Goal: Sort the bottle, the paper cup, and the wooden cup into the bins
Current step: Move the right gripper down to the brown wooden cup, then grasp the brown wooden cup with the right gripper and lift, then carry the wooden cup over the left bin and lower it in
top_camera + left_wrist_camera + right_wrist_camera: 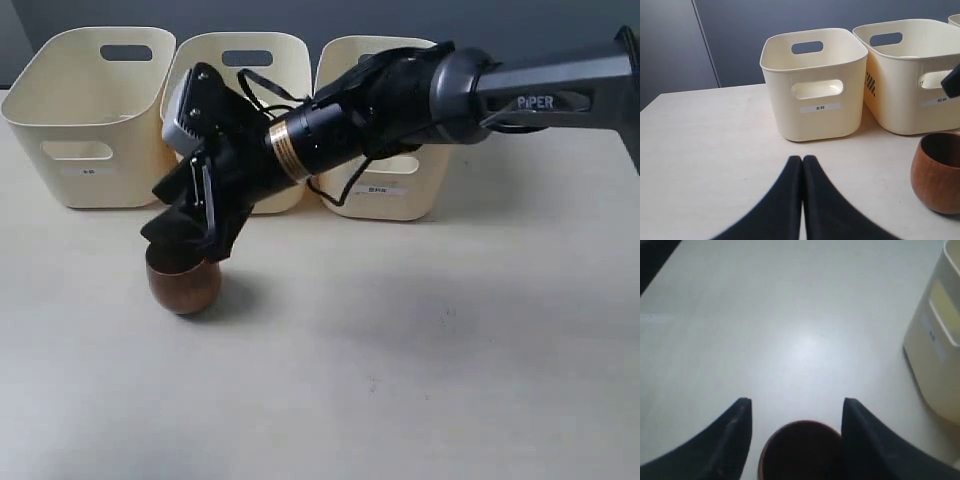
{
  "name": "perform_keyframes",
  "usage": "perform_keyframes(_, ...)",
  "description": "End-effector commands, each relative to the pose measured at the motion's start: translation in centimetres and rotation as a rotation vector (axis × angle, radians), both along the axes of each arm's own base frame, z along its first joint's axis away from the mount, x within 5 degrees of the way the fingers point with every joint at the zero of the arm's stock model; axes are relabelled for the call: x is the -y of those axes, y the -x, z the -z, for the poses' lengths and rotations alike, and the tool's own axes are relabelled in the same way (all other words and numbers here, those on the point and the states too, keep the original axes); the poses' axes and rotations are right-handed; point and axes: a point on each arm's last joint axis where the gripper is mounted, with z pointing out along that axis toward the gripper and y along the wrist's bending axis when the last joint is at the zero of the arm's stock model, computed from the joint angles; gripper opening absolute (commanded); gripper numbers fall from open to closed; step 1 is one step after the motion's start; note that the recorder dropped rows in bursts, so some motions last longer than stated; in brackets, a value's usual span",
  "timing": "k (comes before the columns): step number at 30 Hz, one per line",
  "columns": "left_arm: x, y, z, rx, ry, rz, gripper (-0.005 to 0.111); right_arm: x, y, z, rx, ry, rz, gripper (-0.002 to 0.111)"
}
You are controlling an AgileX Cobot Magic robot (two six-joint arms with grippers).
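Observation:
The wooden cup (185,290) stands upright on the table in front of the left bin (60,120). My right gripper (185,240) reaches across from the right and hangs over the cup's rim, open. In the right wrist view the wooden cup (800,450) sits between the spread fingers of the right gripper (796,401), one finger at its rim and the other apart. My left gripper (802,159) is shut and empty, low over the table, with the wooden cup (937,172) off to one side. The bottle and paper cup are out of view.
Three cream bins stand in a row at the back: the left one, the middle bin (240,42) and the right bin (400,195), partly hidden by the right arm. The left wrist view faces a labelled bin (812,120) and its neighbour (900,100).

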Motion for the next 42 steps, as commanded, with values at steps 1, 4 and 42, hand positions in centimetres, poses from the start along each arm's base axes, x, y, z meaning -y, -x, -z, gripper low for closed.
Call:
perform_keyframes(1, 0.0, 0.0, -0.1, 0.012, 0.011, 0.003, 0.0, -0.3, 1.5, 1.3, 0.015, 0.037, -0.018, 0.052)
perform_keyframes(4, 0.0, 0.0, -0.1, 0.012, 0.011, 0.003, 0.0, -0.7, 2.2, 1.9, 0.051, 0.057, -0.015, 0.052)
perform_keyframes(42, 0.0, 0.0, -0.1, 0.012, 0.011, 0.003, 0.0, -4.7, -1.7, -9.8, 0.311, -0.217, 0.152, 0.0)
